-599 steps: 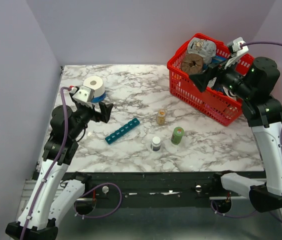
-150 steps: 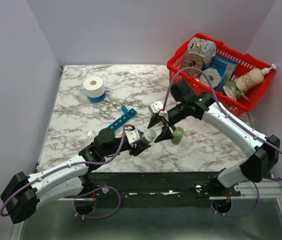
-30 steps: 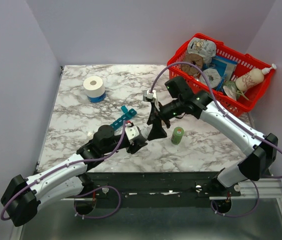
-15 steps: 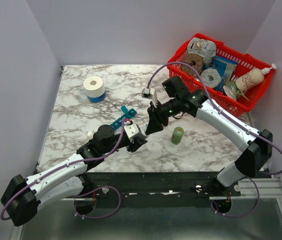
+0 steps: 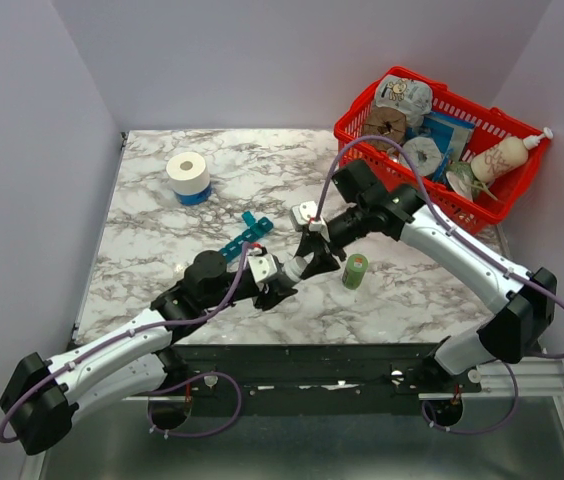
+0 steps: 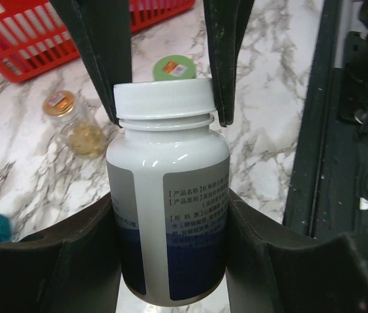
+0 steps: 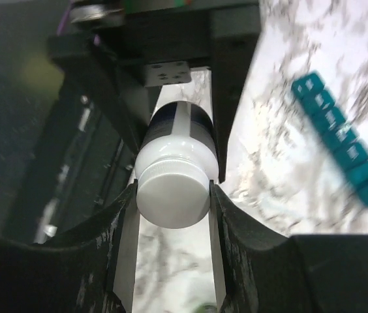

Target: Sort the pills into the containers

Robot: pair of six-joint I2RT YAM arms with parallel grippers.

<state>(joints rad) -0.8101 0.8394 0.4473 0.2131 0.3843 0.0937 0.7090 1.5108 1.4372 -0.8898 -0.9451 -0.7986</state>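
The left arm [image 5: 112, 350] and right arm [image 5: 462, 250] are glossy white shells linked by black joint housings. A thin purple cable [image 5: 224, 303] trails along each. Small white camera blocks [image 5: 304, 212] sit at the wrists. The fingers [image 6: 73, 261] are matte black.

From above you get only a sliver of the white bottle [image 5: 300, 265], the rest covered by the left gripper [image 5: 287, 272] and right gripper [image 5: 317, 252] closed on it, and the pill organiser [image 5: 245, 235] loses its end toward the near edge of the bench [image 5: 152, 215] behind the left arm [image 5: 162, 320]. At the left wrist the bottle's base is sunk behind the fingers [image 6: 60, 274], its label print is too small to read, and the organiser is cropped to one teal corner. At the right wrist the organiser is blurred and clipped.
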